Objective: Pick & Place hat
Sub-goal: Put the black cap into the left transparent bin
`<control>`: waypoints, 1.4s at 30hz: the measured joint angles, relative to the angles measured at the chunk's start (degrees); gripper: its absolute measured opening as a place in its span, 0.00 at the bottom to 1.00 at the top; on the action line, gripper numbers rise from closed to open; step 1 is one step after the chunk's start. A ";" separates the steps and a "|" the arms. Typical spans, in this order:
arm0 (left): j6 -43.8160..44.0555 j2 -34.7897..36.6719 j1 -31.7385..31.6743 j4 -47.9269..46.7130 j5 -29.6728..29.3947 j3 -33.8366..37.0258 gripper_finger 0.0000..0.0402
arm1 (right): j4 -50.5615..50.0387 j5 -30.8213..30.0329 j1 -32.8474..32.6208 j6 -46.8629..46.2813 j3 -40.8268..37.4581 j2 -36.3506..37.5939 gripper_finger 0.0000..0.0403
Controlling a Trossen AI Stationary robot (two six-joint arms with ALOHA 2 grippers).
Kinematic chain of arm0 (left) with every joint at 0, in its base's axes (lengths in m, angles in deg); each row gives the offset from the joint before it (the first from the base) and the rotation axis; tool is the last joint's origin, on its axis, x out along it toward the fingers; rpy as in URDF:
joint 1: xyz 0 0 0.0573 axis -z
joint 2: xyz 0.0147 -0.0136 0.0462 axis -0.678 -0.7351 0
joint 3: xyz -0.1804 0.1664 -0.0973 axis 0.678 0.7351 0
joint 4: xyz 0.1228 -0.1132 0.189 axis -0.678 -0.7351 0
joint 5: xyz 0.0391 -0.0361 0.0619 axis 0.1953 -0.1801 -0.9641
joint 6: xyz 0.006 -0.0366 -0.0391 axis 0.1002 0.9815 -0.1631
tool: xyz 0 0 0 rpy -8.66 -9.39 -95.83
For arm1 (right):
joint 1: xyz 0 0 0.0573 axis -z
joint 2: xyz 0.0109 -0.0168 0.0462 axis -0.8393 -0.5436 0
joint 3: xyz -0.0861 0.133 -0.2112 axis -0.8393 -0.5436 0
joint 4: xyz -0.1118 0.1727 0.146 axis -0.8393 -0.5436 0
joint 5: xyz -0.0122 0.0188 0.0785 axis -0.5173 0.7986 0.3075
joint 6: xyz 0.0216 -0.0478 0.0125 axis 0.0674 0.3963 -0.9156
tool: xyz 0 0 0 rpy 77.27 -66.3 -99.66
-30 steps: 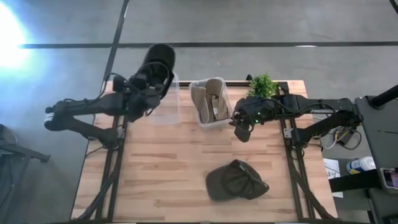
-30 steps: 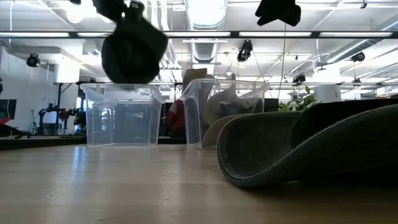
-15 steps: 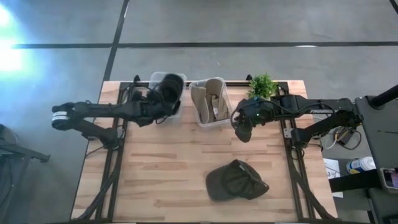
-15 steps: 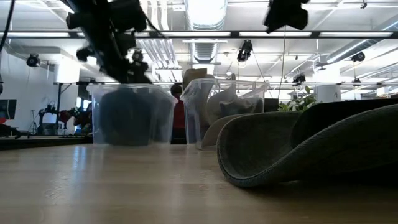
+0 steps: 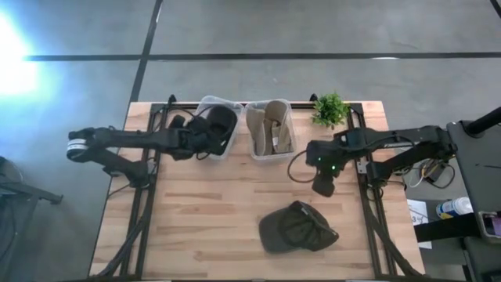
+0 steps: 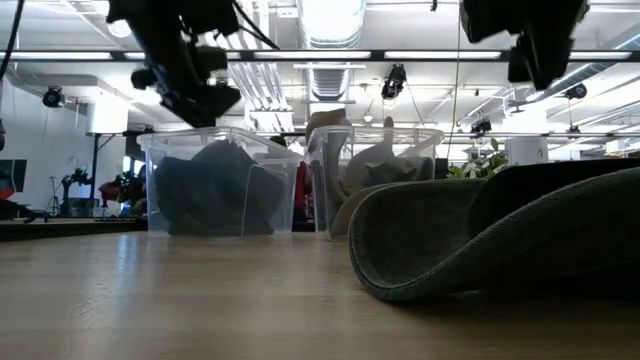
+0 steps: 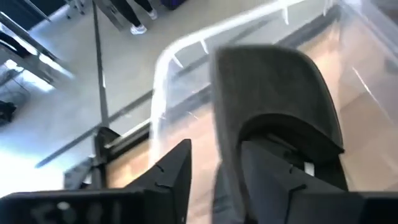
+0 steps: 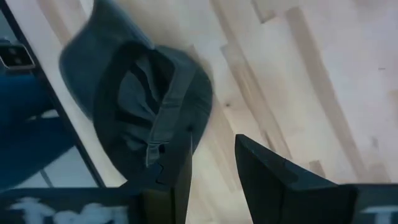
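Observation:
A dark hat (image 5: 222, 124) lies inside the left clear bin (image 5: 205, 104) at the table's far side; it also shows through the bin wall in the low view (image 6: 215, 190). My left gripper (image 7: 214, 155) is open, just above the bin and the hat. A dark olive cap (image 5: 297, 227) lies with its opening up on the table near the front; in the low view (image 6: 500, 235) its brim rests on the wood. My right gripper (image 5: 322, 186) is open and empty, in the air between the bins and the cap, which shows at the left of the right wrist view (image 8: 137, 106). My left gripper stands open over the dark hat. The hat's brim edge (image 7: 219, 124) shows between the two fingers, which come from the table's left and slant down. I cannot tell whether they touch it. The hat lies slumped in the bin.
A second clear bin (image 5: 291, 125) with beige hats stands right of the first. A small green plant (image 5: 330, 108) stands at the far right corner. Bare wood (image 5: 196, 219) spreads across the table's front left. A person in red shows behind the bins (image 6: 300, 190).
My left gripper has carried the dark hat down from above the table's far left into the left bin, where it now lies slumped. Both bins have shifted slightly toward the right edge. My right gripper has moved from beside the beige bin toward the near edge and the cap.

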 joint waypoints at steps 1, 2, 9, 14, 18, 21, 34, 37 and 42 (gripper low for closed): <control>-0.02 0.62 0.04 -1.46 -0.20 -0.77 0.35 | 1.23 0.33 -0.48 0.05 -1.39 0.00 0.29; -0.02 1.18 0.19 -3.04 -0.18 -1.54 0.37 | 2.60 0.46 -0.95 0.08 -2.80 -0.02 0.30; -1.89 6.10 3.23 -13.29 -0.15 -7.66 0.45 | 20.06 0.67 -5.81 4.20 -10.97 -1.37 0.41; -2.38 9.48 6.62 -13.78 2.80 -11.85 0.45 | 29.14 0.50 -7.87 11.36 -11.66 -6.82 0.51; -0.93 10.90 9.08 -13.80 5.35 -13.93 0.45 | 29.85 -1.55 -7.81 15.33 -8.66 -13.96 0.54; -0.62 11.38 11.56 -13.78 5.44 -14.66 0.45 | 29.84 -2.48 -7.81 19.19 -5.55 -19.33 0.56; 1.89 12.66 18.59 -13.87 6.96 -14.49 0.45 | 30.53 10.68 -7.83 23.05 4.11 -35.71 0.50; 2.01 12.89 18.75 -14.06 8.13 -14.37 0.45 | 31.77 13.46 -7.85 22.81 5.67 -37.72 0.43; 2.53 13.21 18.93 -15.15 11.34 -14.32 0.45 | 33.53 15.81 -7.83 22.79 9.41 -40.91 0.22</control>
